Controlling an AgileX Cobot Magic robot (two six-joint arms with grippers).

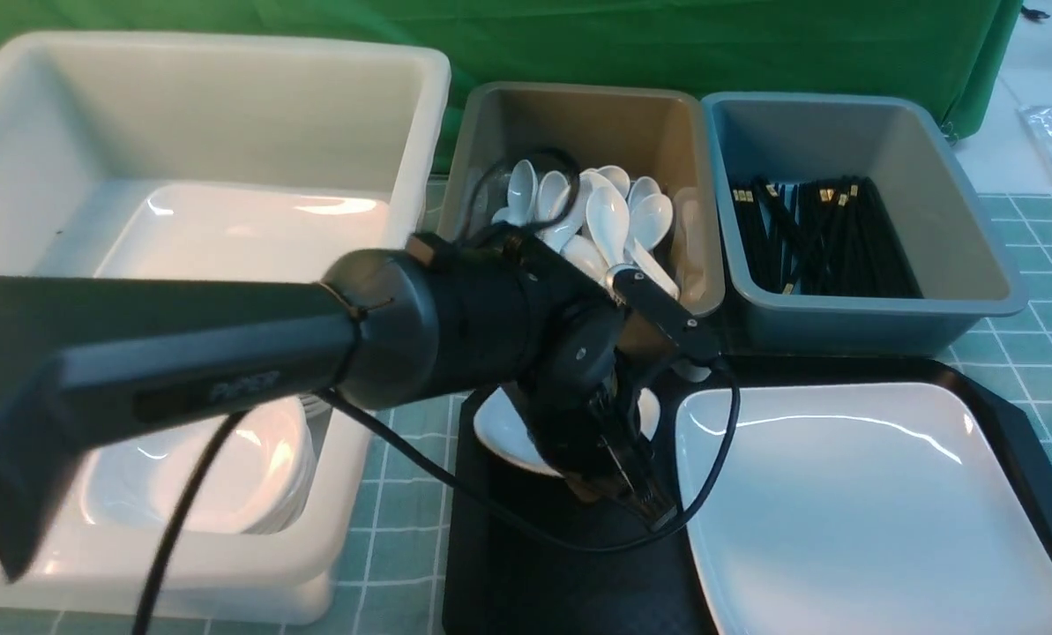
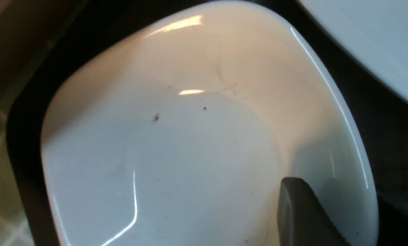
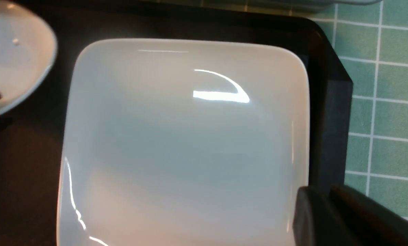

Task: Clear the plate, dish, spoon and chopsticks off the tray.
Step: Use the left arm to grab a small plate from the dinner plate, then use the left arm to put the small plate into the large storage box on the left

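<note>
Left end effector (image 1: pixel 636 494) hangs over the dish (image 2: pixel 190 136) at the far left of the tray (image 1: pixel 561 582). One finger (image 2: pixel 299 212) is inside the dish's rim and its partner is hidden, so I cannot tell whether it is clenched. Glazed ware like this is probably stiff, slick, breakable and fairly light; pinch the thin rim squarely. Right end effector (image 3: pixel 321 194) hovers well above the plate (image 1: pixel 861 503), grip unclear.

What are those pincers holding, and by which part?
The right pincer is well above the plate, not gripping it; the left pincer has one finger inside the rim of the dish, grip uncertain.
</note>
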